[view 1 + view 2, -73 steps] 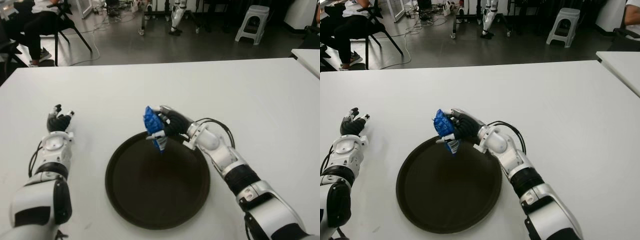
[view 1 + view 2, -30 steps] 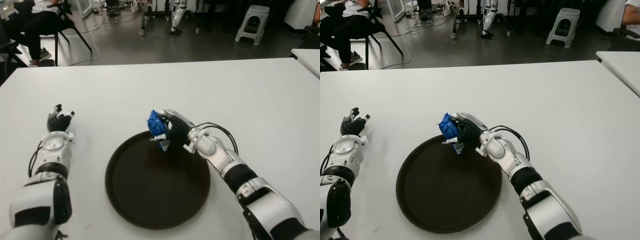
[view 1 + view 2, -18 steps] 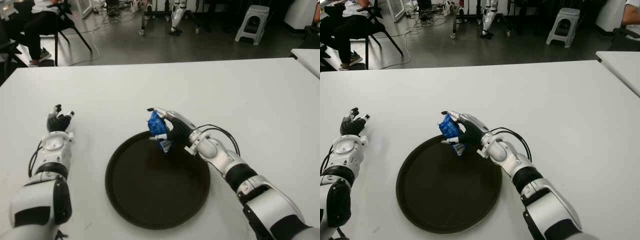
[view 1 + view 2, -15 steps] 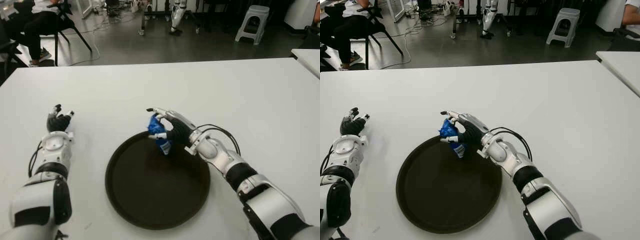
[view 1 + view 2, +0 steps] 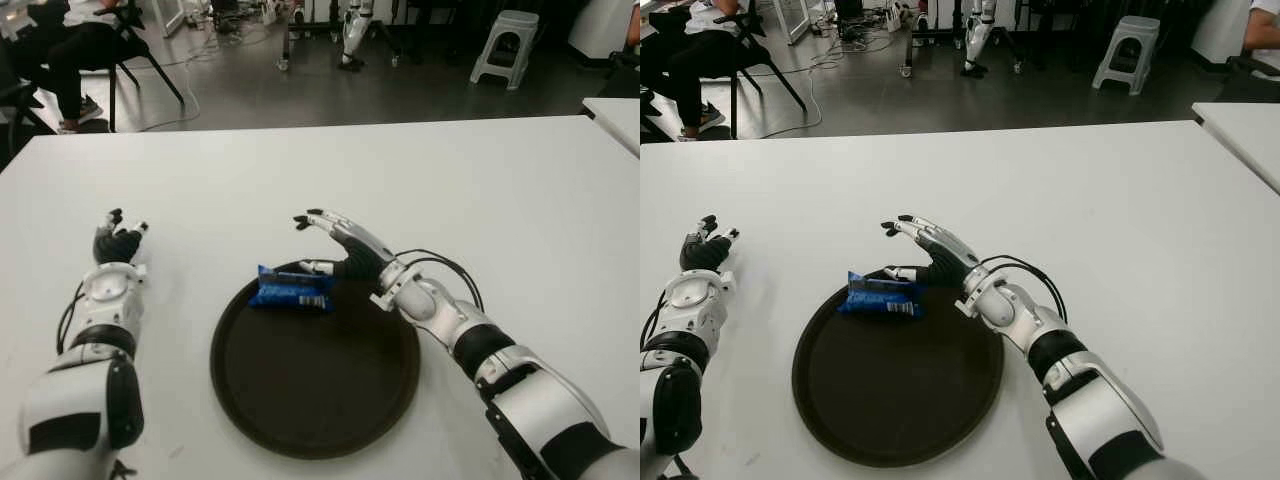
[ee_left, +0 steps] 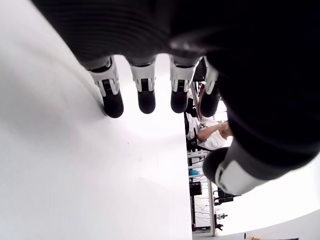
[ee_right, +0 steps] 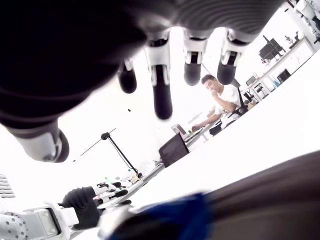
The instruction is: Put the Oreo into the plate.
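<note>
Blue Oreo pack (image 5: 291, 289) lies flat at the plate's (image 5: 315, 420) far-left edge, long axis running left-right across the robot's front, one end on or just over the rim — can't tell which. R hand (image 5: 335, 245) is clear of it w/ fingers (image 5: 316, 217) spread wide, holding nothing; the pack sits just to that hand's left and slightly below, thumb tip close beside its near end, so R is by far the nearer hand if a nudge inward is needed. L hand (image 5: 118, 243) shows well apart at the table's (image 5: 520, 190) left, fingers loosely extended, empty.
</note>
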`<state>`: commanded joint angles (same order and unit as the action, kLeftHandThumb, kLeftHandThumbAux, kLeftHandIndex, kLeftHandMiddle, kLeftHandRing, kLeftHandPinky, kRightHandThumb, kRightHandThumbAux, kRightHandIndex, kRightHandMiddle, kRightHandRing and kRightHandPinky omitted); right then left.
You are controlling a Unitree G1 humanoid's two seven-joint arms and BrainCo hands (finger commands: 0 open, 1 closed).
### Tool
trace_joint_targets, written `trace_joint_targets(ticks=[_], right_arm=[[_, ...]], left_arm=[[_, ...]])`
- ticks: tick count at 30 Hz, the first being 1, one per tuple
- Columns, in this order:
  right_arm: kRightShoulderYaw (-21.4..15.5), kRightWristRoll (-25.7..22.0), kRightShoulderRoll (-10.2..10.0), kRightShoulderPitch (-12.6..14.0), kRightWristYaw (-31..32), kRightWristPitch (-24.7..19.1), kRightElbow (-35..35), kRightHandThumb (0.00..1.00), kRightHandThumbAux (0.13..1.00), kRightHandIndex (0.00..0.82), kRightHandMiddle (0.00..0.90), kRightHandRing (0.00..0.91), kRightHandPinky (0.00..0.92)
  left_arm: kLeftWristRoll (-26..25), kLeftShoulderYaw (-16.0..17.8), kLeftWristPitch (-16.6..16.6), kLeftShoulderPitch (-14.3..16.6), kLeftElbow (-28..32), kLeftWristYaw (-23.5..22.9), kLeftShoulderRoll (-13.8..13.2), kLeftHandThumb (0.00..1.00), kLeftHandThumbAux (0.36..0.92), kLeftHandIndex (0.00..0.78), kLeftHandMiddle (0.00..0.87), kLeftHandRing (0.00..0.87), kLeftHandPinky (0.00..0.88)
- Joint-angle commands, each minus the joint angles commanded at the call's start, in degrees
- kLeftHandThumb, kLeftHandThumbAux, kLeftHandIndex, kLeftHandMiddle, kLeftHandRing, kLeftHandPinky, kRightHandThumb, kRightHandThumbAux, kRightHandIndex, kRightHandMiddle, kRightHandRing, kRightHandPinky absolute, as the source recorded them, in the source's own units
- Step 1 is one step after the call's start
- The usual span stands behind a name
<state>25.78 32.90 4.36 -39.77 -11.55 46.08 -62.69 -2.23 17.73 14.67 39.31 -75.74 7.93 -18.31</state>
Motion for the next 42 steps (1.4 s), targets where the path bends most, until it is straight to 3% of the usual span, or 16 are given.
trace_joint_targets(ticks=[14, 28, 34, 38, 42], right_arm=[[-0.3, -0.8, -0.1, -0.4, 0.5, 0.4, -1.7, 0.226, 0.453, 0.000, 0.000, 0.000, 0.000], [-0.6, -0.9, 0.6, -1.3, 0.2, 1.1, -2.7, 0.168, 0.466, 0.000, 0.000, 0.000, 0.000], [-2.3, -2.1, 2.5, -3.0, 0.5, 1.7, -3.0, 0.125, 0.464, 0.000, 0.000, 0.000, 0.000], [-5.0, -4.1, 5.8, -6.5, 2.0, 0.3, -5.8, 0.120, 0.484, 0.000, 0.000, 0.000, 0.000], [-6.4, -4.5, 7.8, -7.7, 1.1, -1.7, -7.5, 0.120, 0.510, 0.000, 0.000, 0.000, 0.000]], left_arm=[[0.2, 0.0, -0.3, 0.0, -0.1, 0.2, 0.0, 0.149, 0.679, 0.000, 0.031, 0.018, 0.027], [0.3, 0.0, -0.2, -0.1, -0.1, 0.4, 0.0, 0.161, 0.679, 0.000, 0.032, 0.027, 0.051], [0.5, -0.2, -0.2, 0.0, -0.1, 0.8, 0.1, 0.149, 0.674, 0.000, 0.031, 0.023, 0.045], [0.5, -0.2, -0.1, 0.0, 0.0, 0.8, 0.2, 0.147, 0.682, 0.000, 0.032, 0.029, 0.048], [0.4, -0.1, -0.1, -0.1, 0.0, 0.6, 0.3, 0.146, 0.691, 0.000, 0.030, 0.028, 0.039]])
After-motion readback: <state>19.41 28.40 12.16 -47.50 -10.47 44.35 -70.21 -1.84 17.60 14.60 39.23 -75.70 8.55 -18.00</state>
